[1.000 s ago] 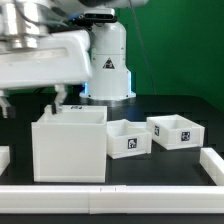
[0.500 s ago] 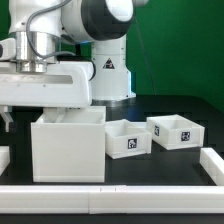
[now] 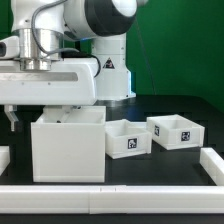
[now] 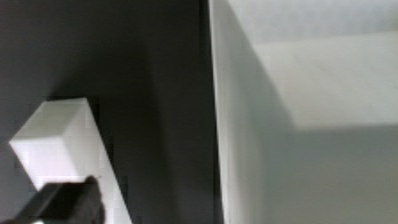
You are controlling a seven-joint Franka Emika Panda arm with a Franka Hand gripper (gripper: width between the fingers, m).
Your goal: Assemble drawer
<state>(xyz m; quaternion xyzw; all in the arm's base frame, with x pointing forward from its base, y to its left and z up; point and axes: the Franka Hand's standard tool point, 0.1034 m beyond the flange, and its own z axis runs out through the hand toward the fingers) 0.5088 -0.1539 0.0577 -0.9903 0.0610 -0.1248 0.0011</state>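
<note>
The drawer's large white cube-shaped shell [image 3: 68,148] stands at the exterior view's left, open side up. Two small white trays with tags sit beside it, one [image 3: 128,139] touching it and another [image 3: 172,130] farther right. My gripper [image 3: 32,118] hangs over the shell's left rear rim. One dark finger [image 3: 12,118] shows outside the shell, the other is hidden behind the wall. In the wrist view the shell's wall [image 4: 302,110] fills one side. A dark fingertip [image 4: 54,205] stands apart from it across a dark gap. The jaws stand wide with nothing pinched.
Long white border bars frame the black table at the front [image 3: 110,195], the right [image 3: 212,163] and the left [image 3: 3,157]. One such bar [image 4: 54,140] shows beside the finger in the wrist view. The robot's base [image 3: 112,70] stands behind the trays.
The hand has come down from above onto the shell's left rear rim. The shell and both trays have not moved.
</note>
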